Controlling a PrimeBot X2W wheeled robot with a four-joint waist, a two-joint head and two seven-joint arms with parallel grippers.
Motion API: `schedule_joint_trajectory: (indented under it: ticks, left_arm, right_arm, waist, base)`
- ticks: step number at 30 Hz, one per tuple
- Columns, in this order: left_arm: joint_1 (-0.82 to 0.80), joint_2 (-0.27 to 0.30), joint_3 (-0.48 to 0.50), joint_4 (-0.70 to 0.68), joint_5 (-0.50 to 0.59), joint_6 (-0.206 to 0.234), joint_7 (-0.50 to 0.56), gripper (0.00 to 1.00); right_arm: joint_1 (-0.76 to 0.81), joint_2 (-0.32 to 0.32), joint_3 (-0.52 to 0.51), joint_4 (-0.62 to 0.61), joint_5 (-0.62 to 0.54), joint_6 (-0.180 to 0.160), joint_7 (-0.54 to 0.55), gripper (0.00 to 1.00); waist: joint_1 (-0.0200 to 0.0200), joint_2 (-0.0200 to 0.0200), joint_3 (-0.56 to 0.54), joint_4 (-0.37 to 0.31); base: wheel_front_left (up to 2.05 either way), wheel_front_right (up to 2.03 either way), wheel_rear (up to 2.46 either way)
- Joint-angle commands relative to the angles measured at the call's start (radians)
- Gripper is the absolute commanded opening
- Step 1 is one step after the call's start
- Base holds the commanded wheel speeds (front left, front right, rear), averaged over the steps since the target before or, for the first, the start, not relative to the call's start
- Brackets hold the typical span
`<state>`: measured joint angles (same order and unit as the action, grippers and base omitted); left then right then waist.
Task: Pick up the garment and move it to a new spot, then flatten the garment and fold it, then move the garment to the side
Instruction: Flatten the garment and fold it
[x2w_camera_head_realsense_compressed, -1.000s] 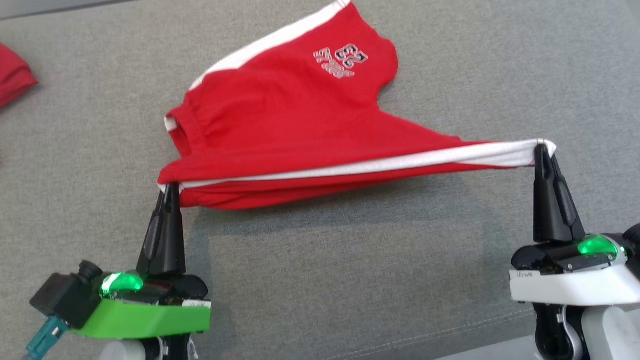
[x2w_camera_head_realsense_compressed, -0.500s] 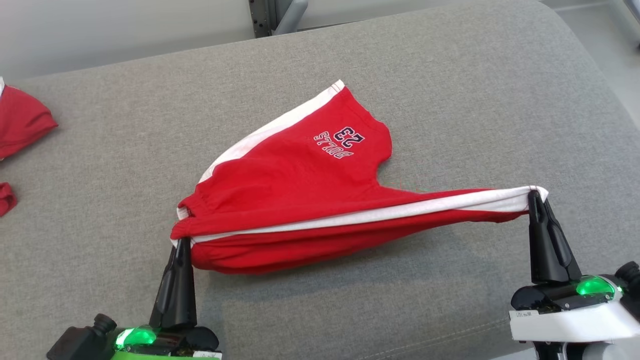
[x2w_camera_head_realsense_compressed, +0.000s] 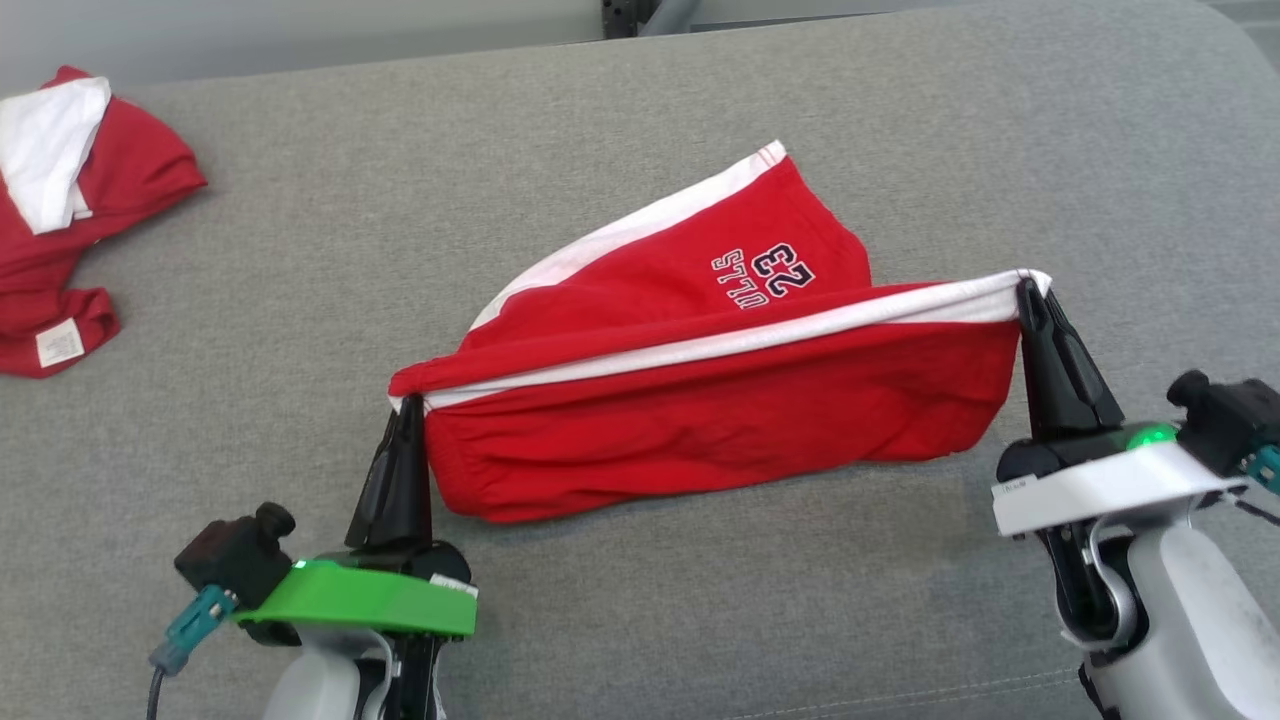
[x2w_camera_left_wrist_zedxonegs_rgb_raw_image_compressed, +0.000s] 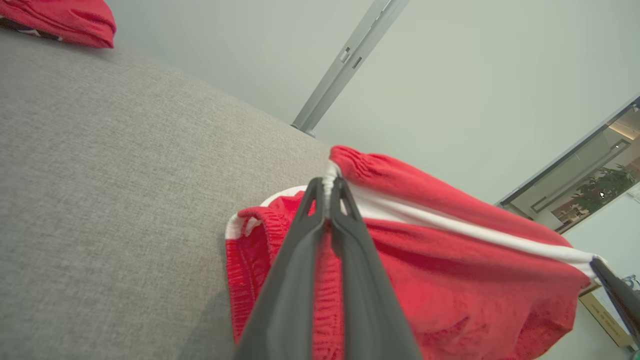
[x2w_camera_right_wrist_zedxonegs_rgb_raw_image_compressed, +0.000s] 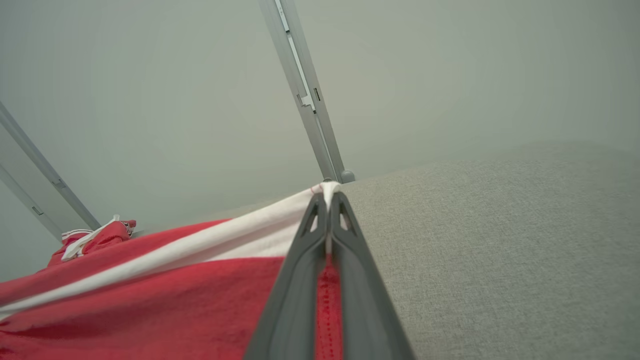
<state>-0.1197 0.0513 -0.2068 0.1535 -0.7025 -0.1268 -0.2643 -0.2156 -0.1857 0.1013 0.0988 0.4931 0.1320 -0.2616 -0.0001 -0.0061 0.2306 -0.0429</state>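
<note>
Garment hangs folded; its raised edge partly hides the lettering.

Matt red cloth shorts; rough grey woven sofa.

Grey fabric cushion before pale wall with metal post.

Garments: two. One pair red shorts; white side stripes on shorts, two showing. One other red-and-white garment, heap well left of shorts; one piece or several, cannot tell.
Grippers: two. Left gripper at shorts' left end, right gripper at shorts' right end.
Dark fingers: two per gripper, four total.
Grey cushion under shorts: one.
Metal posts beyond shorts: three in right wrist view.
</note>
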Motion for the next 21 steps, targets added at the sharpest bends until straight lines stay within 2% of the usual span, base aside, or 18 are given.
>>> schedule_joint_trajectory:
  ticks: [1, 10, 21]
  left_arm:
    - [-0.031, 0.001, 0.001, 0.023, -0.010, 0.008, -0.001, 0.00]
    - [-0.248, 0.001, -0.099, 0.236, -0.123, 0.087, 0.000, 0.00]
    - [-0.427, 0.002, -0.196, 0.338, -0.198, 0.166, -0.001, 0.00]
  right_arm:
    - [-0.039, -0.016, 0.008, 0.026, 0.009, -0.002, -0.003, 0.00]
    - [-0.356, -0.106, 0.134, 0.324, 0.035, -0.002, 0.029, 0.00]
    - [-0.654, -0.142, 0.283, 0.645, 0.086, -0.002, 0.062, 0.00]
  waist:
    - [0.0001, 0.0061, 0.027, 0.040]
    - [0.0001, 0.0061, 0.109, 0.109]
    - [0.0001, 0.0061, 0.201, 0.166]
  base:
    - [0.00, 0.00, 0.00]
    - [0.00, 0.00, 0.00]
    - [0.00, 0.00, 0.00]
